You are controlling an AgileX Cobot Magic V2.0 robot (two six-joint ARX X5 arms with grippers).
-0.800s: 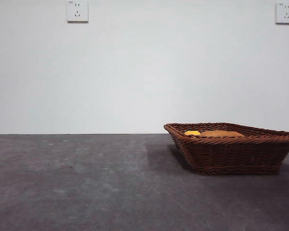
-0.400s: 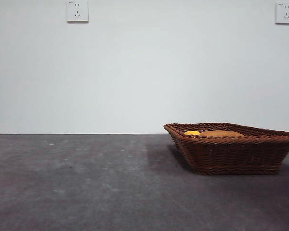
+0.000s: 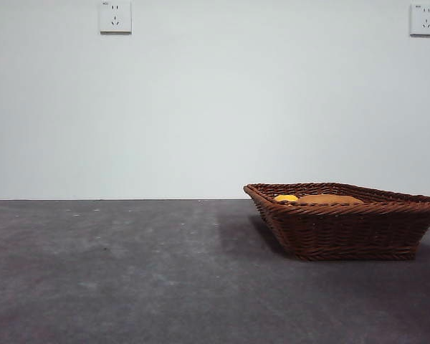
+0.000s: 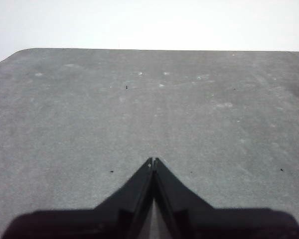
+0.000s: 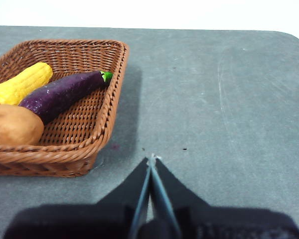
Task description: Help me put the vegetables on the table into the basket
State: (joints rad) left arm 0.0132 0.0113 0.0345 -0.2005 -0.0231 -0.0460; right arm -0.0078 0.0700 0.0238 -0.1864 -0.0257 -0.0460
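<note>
Table [image 3: 129, 272] lay bare at its near edge. Further back, toward the right edge, the basket [image 3: 344, 229] held all three vegetables: potato [image 5: 12, 124], eggplant [image 5: 60, 94] and yellow-orange piece [image 5: 20, 84], touching one another. The right gripper [image 5: 150, 162] hung clenched and empty beside the basket; the left gripper [image 4: 153, 162], likewise clenched, waited over bare surface. The task looked finished.

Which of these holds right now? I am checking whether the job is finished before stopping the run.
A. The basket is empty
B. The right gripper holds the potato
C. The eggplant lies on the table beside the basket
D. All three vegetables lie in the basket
D: the right wrist view shows the potato, the yellow-orange vegetable and the eggplant all inside the basket, with the right gripper shut and empty.
</note>
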